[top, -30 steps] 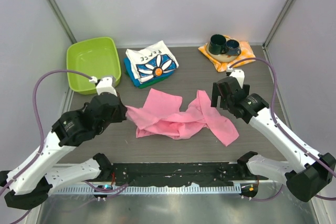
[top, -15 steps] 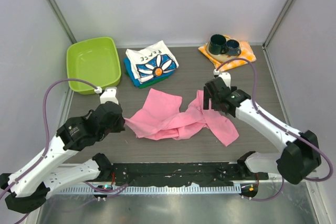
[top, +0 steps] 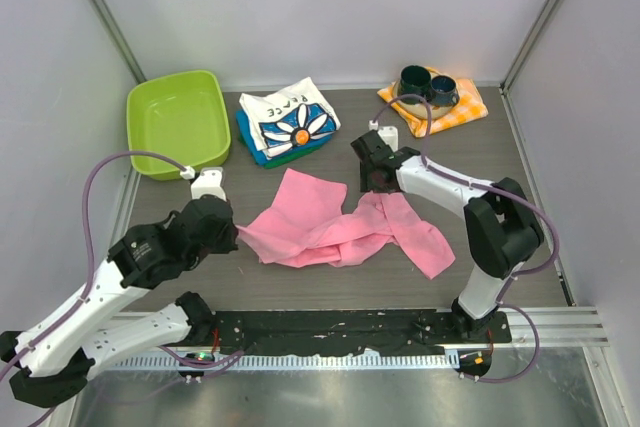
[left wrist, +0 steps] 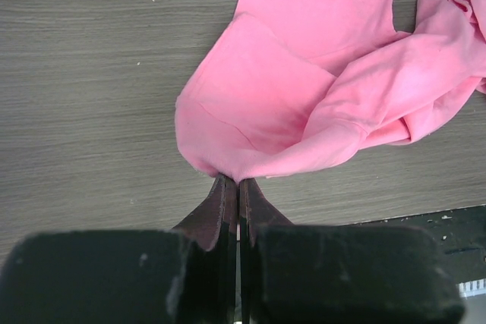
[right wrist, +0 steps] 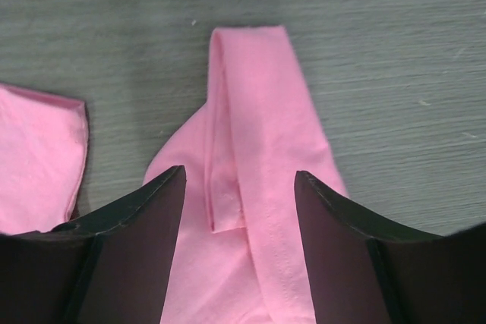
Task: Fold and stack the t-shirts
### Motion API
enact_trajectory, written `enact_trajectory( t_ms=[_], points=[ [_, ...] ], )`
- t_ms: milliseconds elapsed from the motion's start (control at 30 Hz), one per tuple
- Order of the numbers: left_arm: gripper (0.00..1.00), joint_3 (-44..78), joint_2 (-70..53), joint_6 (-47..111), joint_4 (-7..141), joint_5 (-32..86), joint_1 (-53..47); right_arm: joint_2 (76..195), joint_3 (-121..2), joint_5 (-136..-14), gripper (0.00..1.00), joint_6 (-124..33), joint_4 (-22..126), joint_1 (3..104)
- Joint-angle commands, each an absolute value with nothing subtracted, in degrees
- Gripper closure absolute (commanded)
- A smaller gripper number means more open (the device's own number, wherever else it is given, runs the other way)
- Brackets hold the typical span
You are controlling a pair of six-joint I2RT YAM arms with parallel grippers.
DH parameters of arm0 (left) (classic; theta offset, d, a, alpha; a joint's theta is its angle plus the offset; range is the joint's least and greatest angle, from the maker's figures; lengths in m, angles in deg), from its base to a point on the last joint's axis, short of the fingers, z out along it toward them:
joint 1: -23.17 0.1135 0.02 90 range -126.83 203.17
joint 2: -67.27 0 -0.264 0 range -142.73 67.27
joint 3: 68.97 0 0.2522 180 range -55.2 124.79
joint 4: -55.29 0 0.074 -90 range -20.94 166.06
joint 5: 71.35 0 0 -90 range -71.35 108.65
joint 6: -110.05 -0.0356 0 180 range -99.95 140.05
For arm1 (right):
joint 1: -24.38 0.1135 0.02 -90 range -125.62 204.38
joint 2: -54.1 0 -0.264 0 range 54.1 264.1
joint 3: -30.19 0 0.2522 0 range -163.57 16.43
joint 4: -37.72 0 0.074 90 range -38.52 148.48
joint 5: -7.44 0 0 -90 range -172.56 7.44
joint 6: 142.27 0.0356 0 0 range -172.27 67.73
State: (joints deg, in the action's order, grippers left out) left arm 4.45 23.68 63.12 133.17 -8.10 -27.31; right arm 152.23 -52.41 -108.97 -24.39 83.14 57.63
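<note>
The table (top: 340, 152) carries the whole job. Mid-table, the pink t-shirt (top: 330, 222) lies crumpled, twisted into ridges, with one long strip trailing toward the near right. At the far left sits a green tub (top: 178, 122). Just right of it is the finished stack, with the white PEACE shirt (top: 290, 119) on top of the blue and green folded ones (top: 250, 145).

The left gripper (left wrist: 231, 181) has its jaws pressed together on the pink shirt's left edge. The right gripper (right wrist: 239, 180) hovers with its jaws spread over the far end of a folded pink strip.

The cloth looks light and limp, so it will likely sag and bunch rather than keep a shape. Opposite hems or corners seem the best holds, lifted and drawn apart to flatten it; a pinch mid-ridge probably gathers several layers.
</note>
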Motion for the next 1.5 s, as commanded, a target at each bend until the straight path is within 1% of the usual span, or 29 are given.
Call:
enact_trajectory(
  t_ms=[0,67,200,533,600,667,833,933,967,1033,1067,1133,1267,1467],
  points=[
    [1.0,3.95,24.56,62.41,131.72,-8.86,-27.02,152.54,-52.66,-108.48,0.37,-23.8,81.71,60.67],
    [1.0,3.51,24.56,62.32,131.02,-8.78,-27.02,152.72,-52.04,-108.66,0.39,-23.53,81.8,61.03],
    [1.0,2.98,23.94,62.06,130.32,-8.69,-27.02,152.72,-51.78,-107.96,0.49,-23.44,81.8,61.9],
    [1.0,2.72,23.5,62.06,129.7,-8.6,-26.93,154.65,-50.02,-109.9,0.52,-23.09,81.54,62.61],
    [1.0,2.63,23.59,62.06,129.7,-8.51,-26.93,155.44,-49.85,-109.46,0.53,-22.74,81.19,62.61],
    [1.0,2.54,23.59,62.06,129.79,-8.69,-26.93,156.14,-49.67,-108.84,0.6,-22.65,80.75,62.61],
    [1.0,2.36,23.5,61.97,129.79,-8.78,-26.93,157.11,-49.58,-108.84,0.63,-22.57,80.22,62.52],
    [1.0,2.45,23.33,61.8,129.61,-8.86,-26.84,157.38,-49.49,-109.01,0.73,-22.56,80.31,62.52],
    [1.0,2.36,23.24,61.8,129.52,-8.95,-26.84,157.29,-49.32,-109.19,0.79,-22.48,80.31,62.61],
    [1.0,2.36,23.07,61.71,129.44,-8.78,-26.75,157.11,-49.32,-109.72,0.88,-22.39,80.39,62.61],
    [1.0,2.36,22.98,61.62,129.44,-8.69,-26.75,157.03,-49.32,-110.15,0.95,-22.22,80.48,62.61],
    [1.0,2.36,22.98,61.62,129.44,-8.6,-26.67,156.32,-49.67,-111.38,0.99,-22.39,81.18,62.61],
    [1.0,2.71,23.41,61.53,129.7,-8.77,-26.4,153.52,-50.81,-115.86,0.99,-22.74,82.94,62.61],
    [1.0,4.91,23.68,60.74,130.93,-11.4,-25.96,144.47,-53.62,-120.52,0.99,-23.71,86.1,62.44]
  ],
)
